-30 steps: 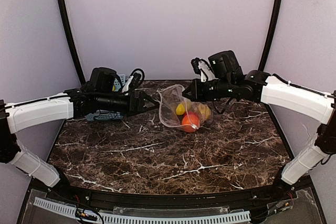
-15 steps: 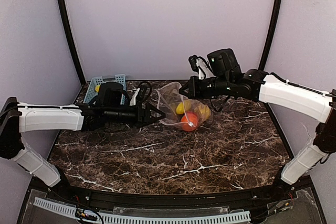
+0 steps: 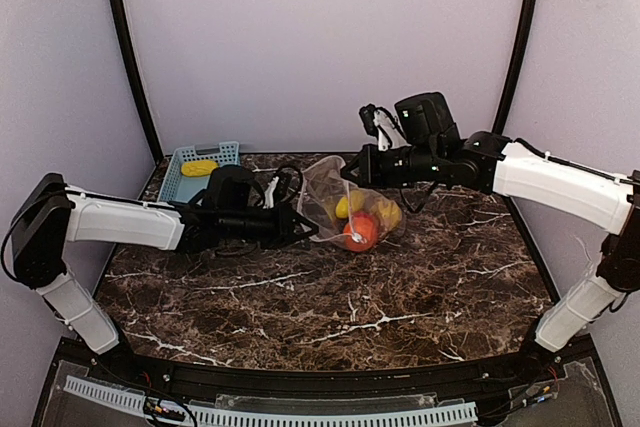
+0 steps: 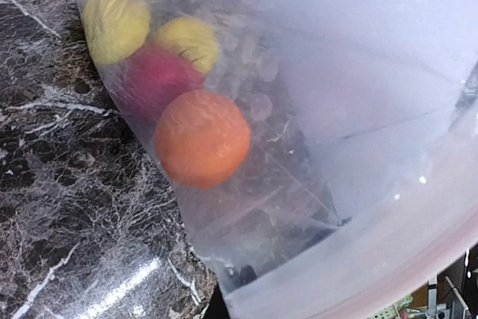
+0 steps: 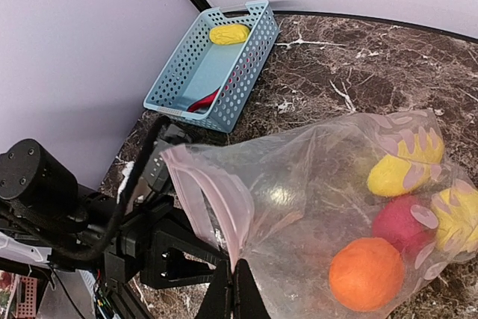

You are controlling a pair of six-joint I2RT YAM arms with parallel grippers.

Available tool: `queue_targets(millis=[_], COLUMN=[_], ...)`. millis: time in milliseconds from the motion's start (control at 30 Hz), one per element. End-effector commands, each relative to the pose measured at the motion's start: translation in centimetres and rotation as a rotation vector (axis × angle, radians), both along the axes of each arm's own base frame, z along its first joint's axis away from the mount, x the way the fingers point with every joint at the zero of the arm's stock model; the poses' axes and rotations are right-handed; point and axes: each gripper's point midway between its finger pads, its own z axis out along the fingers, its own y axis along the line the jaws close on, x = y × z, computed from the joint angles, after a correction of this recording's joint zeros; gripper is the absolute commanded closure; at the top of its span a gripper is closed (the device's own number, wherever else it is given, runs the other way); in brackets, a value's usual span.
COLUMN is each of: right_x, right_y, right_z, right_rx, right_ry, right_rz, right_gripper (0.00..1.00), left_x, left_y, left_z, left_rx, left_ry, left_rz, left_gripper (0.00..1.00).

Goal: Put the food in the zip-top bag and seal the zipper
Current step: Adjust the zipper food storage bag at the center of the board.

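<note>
The zip-top bag (image 3: pixel 335 197) lies on the marble table with its mouth raised toward the left. Inside it are food pieces: an orange ball (image 4: pixel 202 138), a round red piece (image 4: pixel 149 84) and two yellow pieces (image 4: pixel 116 20). My right gripper (image 5: pixel 237 268) is shut on the pink zipper (image 5: pixel 216 199) strip and holds the mouth up. My left gripper (image 3: pixel 305 228) has its tips at the lower left edge of the mouth, shut on the film. The bag drapes over its jaws in the left wrist view. A yellow piece (image 5: pixel 228 33) and a long red chili (image 5: pixel 203 102) lie in the basket.
The blue-grey slatted basket (image 3: pixel 178 179) stands at the back left corner against the wall. The left arm (image 3: pixel 130 225) stretches across the table's left side. The right arm (image 3: pixel 550 182) reaches in from the right above the table.
My left arm has moved toward the front along the left edge of the bag's mouth and its jaws have closed there. The basket now shows. The right gripper has kept its hold.
</note>
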Motion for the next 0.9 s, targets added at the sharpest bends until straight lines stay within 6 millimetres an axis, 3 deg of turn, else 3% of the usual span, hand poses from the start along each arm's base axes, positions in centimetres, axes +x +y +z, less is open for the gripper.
queue_targets(millis=[0, 167, 300, 433, 600, 733, 867], right_x=[0.8, 1.2, 0.1, -0.6, -0.9, -0.8, -0.9], right_y=[-0.6, -4.7, -6.6, -6.8, -5.3, -3.9, -2.7], right_z=[3.5, 7.7, 10.4, 9.8, 6.9, 3.9, 2.3], right_rx=[0.012, -0.061, -0.017, -0.001, 0.001, 0.000, 0.005], right_ry=[-0.094, -0.219, -0.274, -0.251, -0.173, -0.101, -0.053], right_rz=[-0.031, -0.157, -0.182, -0.170, -0.118, -0.083, -0.051], right_gripper=[1.00, 1.00, 1.00, 1.00, 1.00, 1.00, 1.00], left_x=[1.5, 1.4, 1.0, 1.3, 1.0, 0.5, 0.1], left_y=[-1.4, -2.2, -2.3, -1.9, -1.1, -0.8, -0.7], left_z=[7.8, 16.7, 18.4, 17.2, 15.7, 12.6, 10.3], left_rx=[-0.055, -0.103, -0.137, -0.132, -0.127, -0.076, -0.046], left_ry=[-0.194, -0.348, -0.357, -0.316, -0.268, -0.203, -0.144], left_rz=[-0.025, -0.089, -0.124, -0.124, -0.126, -0.147, -0.180], left_gripper=[0.99, 0.99, 0.99, 0.99, 0.99, 0.99, 0.99])
